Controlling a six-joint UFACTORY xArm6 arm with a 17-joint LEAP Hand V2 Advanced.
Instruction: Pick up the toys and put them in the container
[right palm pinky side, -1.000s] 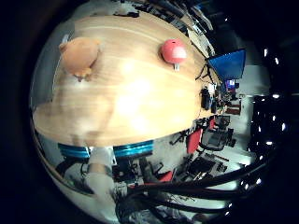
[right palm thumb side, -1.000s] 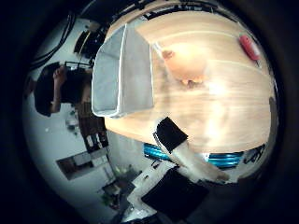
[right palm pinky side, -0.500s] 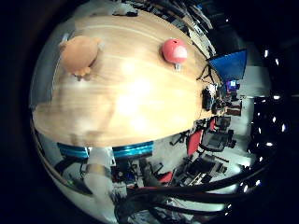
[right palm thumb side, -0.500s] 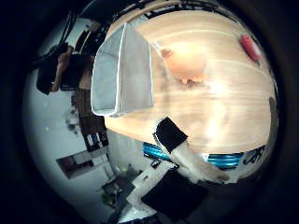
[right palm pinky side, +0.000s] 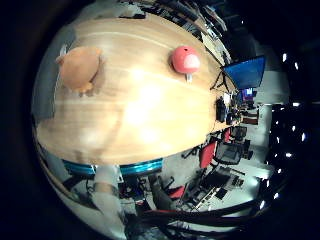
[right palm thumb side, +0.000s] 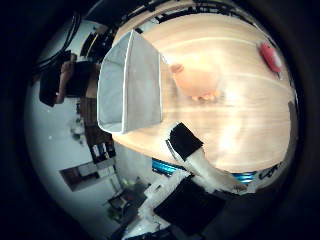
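Hand (right palm thumb side: 200, 165) above the table (right palm pinky side: 145, 105), well clear of it; 1 white finger with a black pad shows at the near table edge. Whether the fingers are spread or curled, cannot tell. Nothing seen in its hold.

Count on the table: 2 toys, 1 container.

Orange toy (right palm pinky side: 80, 67): plush, lying on the wood just beside the container, apart from it or barely touching, cannot tell which. Nearest toy to the hand.

Red toy (right palm pinky side: 185, 59): round, red and pink, near the far side edge of the table, well apart from the orange toy and from the container.

Container (right palm thumb side: 130, 82): grey fabric bin with pale trim, open side up, standing at 1 end of the table, its outer wall close to that table edge. Nothing visible inside.

Open room: broad bare wood between the 2 toys and across the middle of the table. Near edge curves under the hand.

Beyond the table: red chairs (right palm pinky side: 207, 152) on the floor, a blue screen (right palm pinky side: 247, 72) past the red toy.
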